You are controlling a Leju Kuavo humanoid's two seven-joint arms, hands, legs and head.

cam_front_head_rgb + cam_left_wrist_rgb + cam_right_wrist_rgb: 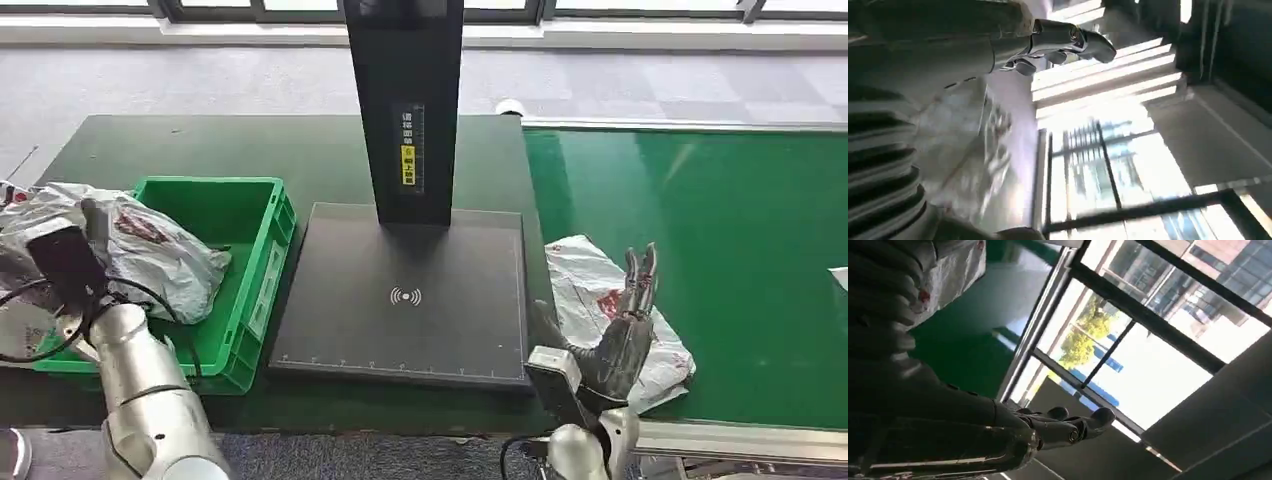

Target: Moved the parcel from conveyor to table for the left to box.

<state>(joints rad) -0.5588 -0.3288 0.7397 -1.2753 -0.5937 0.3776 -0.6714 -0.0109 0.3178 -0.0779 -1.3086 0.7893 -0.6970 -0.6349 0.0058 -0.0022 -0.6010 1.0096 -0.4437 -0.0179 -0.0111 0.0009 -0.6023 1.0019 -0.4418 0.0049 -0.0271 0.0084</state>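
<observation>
A crinkled white plastic parcel [600, 300] lies at the green conveyor [720, 260] edge beside the dark desk [150, 150]; the right hand [625, 330] is raised over it, fingers straight, empty. Another wrinkled grey bag [150, 250] lies under the left hand [70, 262] over the green crate [262, 262]

Head view high, facing down on table [140, 140], wrist views close, tilted up at windows [1128, 340]

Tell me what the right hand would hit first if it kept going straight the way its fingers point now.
Probably nothing soon: the right hand hangs over the white parcel with fingers aimed forward and up above the green conveyor. Its height above the belt is unclear.
</observation>
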